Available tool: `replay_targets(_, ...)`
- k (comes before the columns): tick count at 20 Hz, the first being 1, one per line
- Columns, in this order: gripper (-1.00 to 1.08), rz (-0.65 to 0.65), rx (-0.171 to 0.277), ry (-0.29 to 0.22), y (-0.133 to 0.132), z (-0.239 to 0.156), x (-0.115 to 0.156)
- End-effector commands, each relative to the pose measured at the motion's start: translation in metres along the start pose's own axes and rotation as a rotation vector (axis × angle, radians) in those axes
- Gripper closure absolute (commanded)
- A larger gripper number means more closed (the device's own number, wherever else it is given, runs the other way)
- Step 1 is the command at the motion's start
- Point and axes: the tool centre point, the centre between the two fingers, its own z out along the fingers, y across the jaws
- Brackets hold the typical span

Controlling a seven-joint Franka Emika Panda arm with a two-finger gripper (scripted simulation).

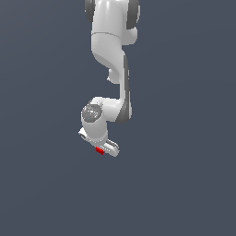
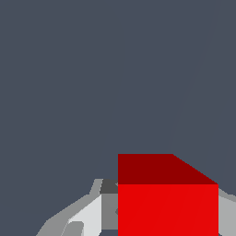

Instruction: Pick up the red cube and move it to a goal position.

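Note:
The red cube (image 2: 168, 203) fills the space between my gripper's fingers in the wrist view. One grey-white finger (image 2: 94, 214) lies against one side of it, and the other finger (image 2: 227, 213) against the opposite side. My gripper (image 2: 166, 221) is shut on the cube. In the exterior view the white hand (image 1: 105, 144) hangs under the bent arm, with the red cube (image 1: 99, 150) showing as a small red patch at its underside, mostly hidden by the hand. No goal position marker shows in either view.
The white arm (image 1: 110, 46) reaches in from the top of the exterior view and folds at the wrist (image 1: 94, 115). Around it there is only a plain dark blue-grey ground (image 1: 184, 184).

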Motion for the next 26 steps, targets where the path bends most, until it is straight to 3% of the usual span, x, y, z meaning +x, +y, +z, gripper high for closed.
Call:
replay_targets(1, 1.08, 0.0, 0.0, 0.0, 0.0, -0.001, 0.0)
replay_targets(12, 1.08, 0.0, 0.001, 0.0, -0.004, -0.038, -0.015)
replay_targets(26, 1.08, 0.0, 0.001, 0.0, -0.015, -0.146, -0.057)
